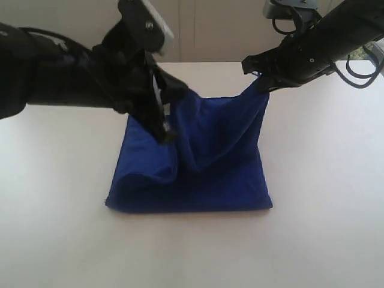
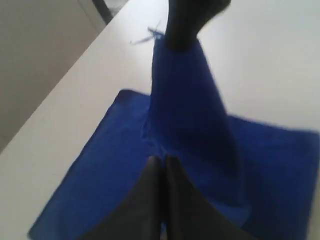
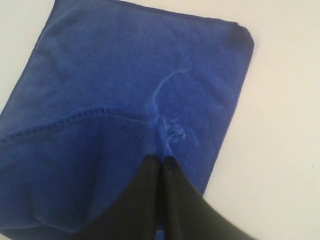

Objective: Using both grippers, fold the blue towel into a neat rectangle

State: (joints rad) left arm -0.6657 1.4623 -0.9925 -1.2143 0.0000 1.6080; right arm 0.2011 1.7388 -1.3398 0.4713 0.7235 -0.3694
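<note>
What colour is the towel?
The towel is plain royal blue; the right wrist view shows it best.

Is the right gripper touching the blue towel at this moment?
Touching. In the right wrist view the right gripper is shut on a pinched fold of the blue towel; the exterior view shows that corner hanging from it.

Open table (image 1: 324, 198) either side, raised blue towel (image 1: 222, 135) blocking the middle
</note>
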